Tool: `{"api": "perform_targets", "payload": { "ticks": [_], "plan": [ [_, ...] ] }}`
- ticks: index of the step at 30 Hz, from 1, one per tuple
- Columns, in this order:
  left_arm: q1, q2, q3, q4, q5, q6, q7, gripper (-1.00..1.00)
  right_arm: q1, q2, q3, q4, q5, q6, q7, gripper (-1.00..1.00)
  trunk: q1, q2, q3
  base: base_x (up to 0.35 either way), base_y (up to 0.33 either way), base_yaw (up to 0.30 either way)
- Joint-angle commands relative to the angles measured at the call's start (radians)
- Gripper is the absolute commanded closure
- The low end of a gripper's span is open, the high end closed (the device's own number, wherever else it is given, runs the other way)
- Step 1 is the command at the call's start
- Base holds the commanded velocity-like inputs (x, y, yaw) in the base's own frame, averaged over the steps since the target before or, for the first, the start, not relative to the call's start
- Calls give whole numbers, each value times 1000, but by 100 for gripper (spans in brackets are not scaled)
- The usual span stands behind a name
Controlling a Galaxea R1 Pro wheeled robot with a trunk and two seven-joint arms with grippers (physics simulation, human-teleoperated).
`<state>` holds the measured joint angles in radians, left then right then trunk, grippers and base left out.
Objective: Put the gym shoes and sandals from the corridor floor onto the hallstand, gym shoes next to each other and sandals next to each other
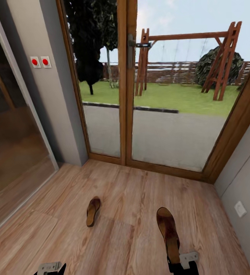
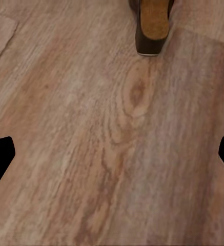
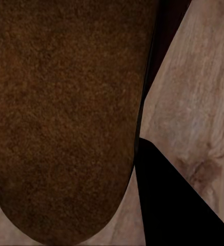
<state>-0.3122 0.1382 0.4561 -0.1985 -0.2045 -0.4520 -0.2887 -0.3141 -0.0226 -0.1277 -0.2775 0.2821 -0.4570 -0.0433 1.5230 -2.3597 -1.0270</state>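
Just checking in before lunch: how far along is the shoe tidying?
Nothing looks done: no shoe sits on a rack here. In hand: the right gripper is at the heel of one sandal, apparently holding it. Left: the other sandal lies on the floor ahead of the open, empty left gripper, with neither gym shoe in view.

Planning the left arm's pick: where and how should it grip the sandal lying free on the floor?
Grip the free sandal across its narrow width near the middle, coming straight down from above. It lies flat on the wood floor, long axis pointing roughly toward the glass door, so only its thin sides offer opposing faces. The left gripper is open over bare floor, short of it.
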Motion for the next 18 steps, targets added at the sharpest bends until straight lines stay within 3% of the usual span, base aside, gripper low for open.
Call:
{"api": "perform_targets", "payload": {
  "ticks": [1,9,18],
  "plan": [
    [-1,0,9,1,-9,-4,-4,-100,-1,1,-5,1,7,-3,-4,100,0,0,-1,281,-98,0],
    [-1,0,9,1,-9,-4,-4,-100,-1,7,-4,0,6,-3,-4,100,0,0,-1,285,-31,13],
    [-1,0,9,1,-9,-4,-4,-100,-1,7,-4,0,6,-3,-4,100,0,0,-1,291,-26,232]
  ]
}}
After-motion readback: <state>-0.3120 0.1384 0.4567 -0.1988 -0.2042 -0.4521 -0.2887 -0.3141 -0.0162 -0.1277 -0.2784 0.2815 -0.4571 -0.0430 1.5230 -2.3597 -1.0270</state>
